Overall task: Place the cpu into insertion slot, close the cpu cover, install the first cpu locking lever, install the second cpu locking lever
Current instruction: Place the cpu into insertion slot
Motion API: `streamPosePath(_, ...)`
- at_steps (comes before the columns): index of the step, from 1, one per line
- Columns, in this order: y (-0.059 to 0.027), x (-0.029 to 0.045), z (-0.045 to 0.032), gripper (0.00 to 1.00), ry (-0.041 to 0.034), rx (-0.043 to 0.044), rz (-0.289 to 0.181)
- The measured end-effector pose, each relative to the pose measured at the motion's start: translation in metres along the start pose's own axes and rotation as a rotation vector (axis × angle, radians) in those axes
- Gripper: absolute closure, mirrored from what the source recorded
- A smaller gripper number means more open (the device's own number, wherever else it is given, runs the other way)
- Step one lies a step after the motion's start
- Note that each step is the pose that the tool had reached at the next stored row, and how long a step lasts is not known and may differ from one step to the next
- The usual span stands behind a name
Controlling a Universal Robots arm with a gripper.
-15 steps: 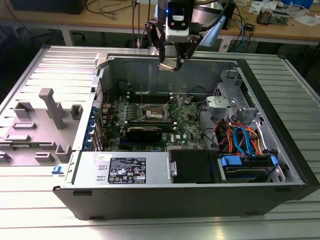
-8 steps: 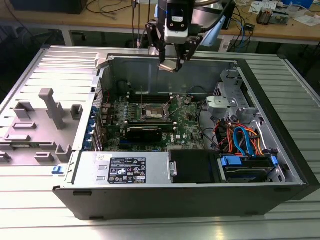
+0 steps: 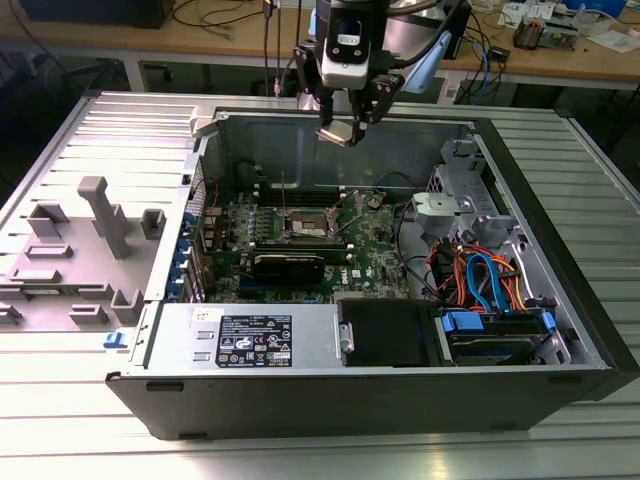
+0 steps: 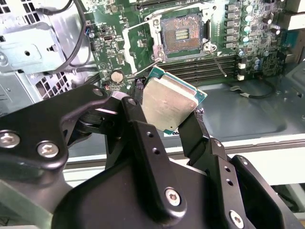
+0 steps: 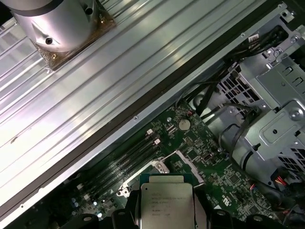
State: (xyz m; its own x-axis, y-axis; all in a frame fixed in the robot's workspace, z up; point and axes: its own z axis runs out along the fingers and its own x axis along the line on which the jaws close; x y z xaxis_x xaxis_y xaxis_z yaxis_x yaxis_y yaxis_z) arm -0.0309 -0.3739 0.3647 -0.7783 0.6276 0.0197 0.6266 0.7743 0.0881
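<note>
Hovering high over the insertion slot (image 4: 183,36), end effector (image 3: 342,128) clamps the cpu (image 4: 169,104).

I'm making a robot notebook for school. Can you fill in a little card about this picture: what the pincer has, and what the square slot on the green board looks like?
Pincer: shut on the cpu, up above the open computer case
Cpu: silver top, gripped at two edges by the black fingers
Insertion slot: on the green motherboard, uncovered, dark centre showing, no chip in it
Cpu and slot: apart, with the cpu in the air above the board
Work so far: cpu held, not yet placed
</note>
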Motion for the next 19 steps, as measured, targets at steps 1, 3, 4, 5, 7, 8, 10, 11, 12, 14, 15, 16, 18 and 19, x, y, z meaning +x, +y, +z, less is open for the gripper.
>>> streamPosePath(1,0.0,0.0,0.0,0.45,-0.0003,-0.0001,0.003)
streamPosePath(3,0.0,0.0,0.0001,0.45,-0.0003,-0.0002,0.004)
streamPosePath(4,0.0,0.0,0.0001,0.45,-0.0003,-0.0002,0.004)
streamPosePath(5,0.0,0.0,0.0001,0.45,-0.0003,-0.0001,0.004)
streamPosePath(7,0.0,0.0,0.0001,0.45,-0.0003,-0.0002,0.004)
streamPosePath(8,0.0,0.0,0.0001,0.45,-0.0003,-0.0002,0.004)
streamPosePath(10,0.0,0.0,0.0001,0.45,-0.0003,-0.0002,0.004)
streamPosePath(11,0.0,0.0,0.0001,0.45,-0.0003,-0.0001,0.004)
streamPosePath(12,0.0,0.0,0.0001,0.45,-0.0003,-0.0001,0.004)
streamPosePath(14,0.0,0.0,0.0001,0.45,-0.0004,-0.0001,0.004)
streamPosePath(15,0.0,0.0,0.0001,0.45,-0.0005,-0.0002,0.005)
streamPosePath(16,0.0,0.0,0.0001,0.45,-0.0007,-0.0002,0.008)
streamPosePath(18,0.0,0.0,0.0001,0.45,-0.0014,-0.0004,0.016)
streamPosePath(19,0.0,0.0,0.0001,0.45,-0.0018,-0.0005,0.021)
